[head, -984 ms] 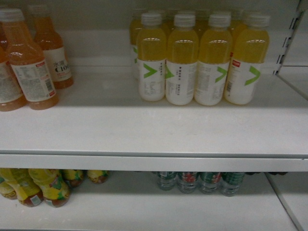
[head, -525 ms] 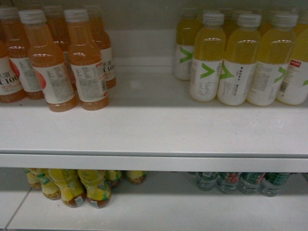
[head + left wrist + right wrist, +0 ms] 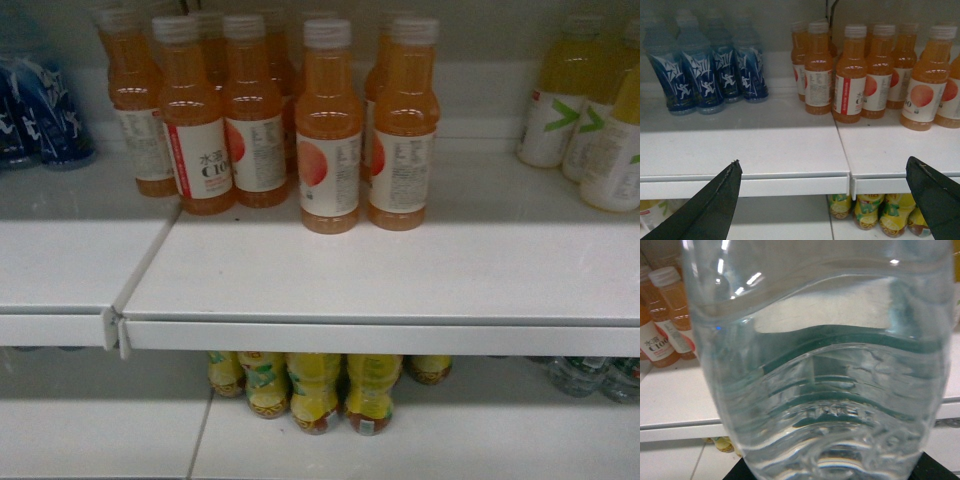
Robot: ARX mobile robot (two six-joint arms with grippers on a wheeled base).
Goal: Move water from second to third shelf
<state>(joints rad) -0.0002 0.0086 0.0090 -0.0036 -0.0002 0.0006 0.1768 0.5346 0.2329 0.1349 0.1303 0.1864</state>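
Water (image 3: 820, 365) (a clear ribbed bottle) is held close before the right wrist camera, clamped by the right gripper (image 3: 825, 472) at its base. The left gripper (image 3: 830, 200) is spread wide before a white shelf (image 3: 765, 145) carrying orange juice bottles (image 3: 850, 75).

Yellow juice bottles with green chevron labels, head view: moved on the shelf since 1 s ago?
No. The yellow bottles shift right in frame along with the orange juice bottles; the camera moved.

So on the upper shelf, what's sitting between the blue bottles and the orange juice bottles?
Nothing stands there: the left wrist view shows bare white shelf between the blue bottles and the orange juice bottles, with the shelf seam near the orange ones.
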